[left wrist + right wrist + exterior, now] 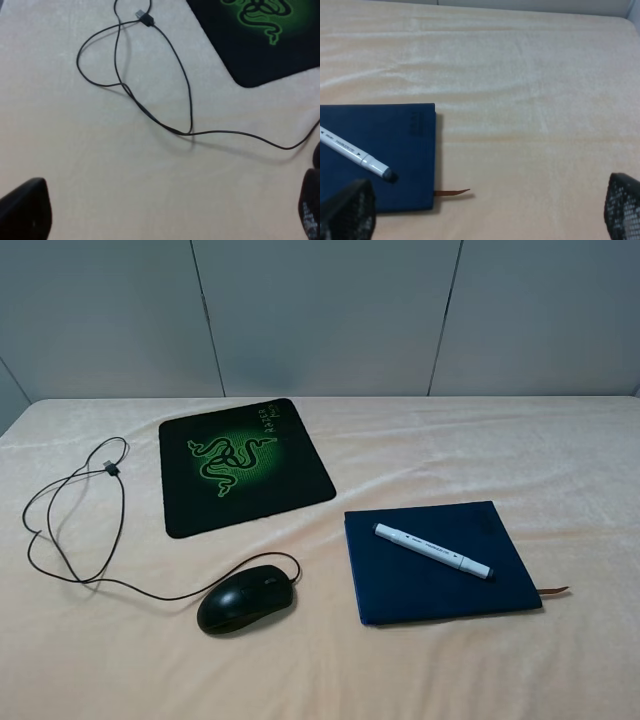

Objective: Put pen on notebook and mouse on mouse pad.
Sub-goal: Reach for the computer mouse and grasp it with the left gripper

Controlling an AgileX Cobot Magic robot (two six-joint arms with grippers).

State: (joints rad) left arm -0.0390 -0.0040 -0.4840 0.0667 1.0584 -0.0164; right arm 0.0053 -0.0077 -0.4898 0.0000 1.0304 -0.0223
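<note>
Left hand (167,210): spread wide and empty, with dark fingertips (25,212) either side of bare cloth. It hangs above the thin black cable (186,132), clear of it.
Right hand (485,210): spread wide with nothing gripped. It hangs just off the ribbon end of the dark navy closed notebook (395,130).
Slim white marker pen (432,551): lies diagonally on the notebook cover and is fully supported. This half of the task reads as done.
Glossy black oval mouse (245,600): rests on the cream-covered desk (560,460), just beside the near edge of the black square cloth mouse pad (300,480), not on it.
Cable slack: loose loops lie left of the pad, so a short lift should not be restrained.
Likely step: grasp the mouse. The left hand works that side.
</note>
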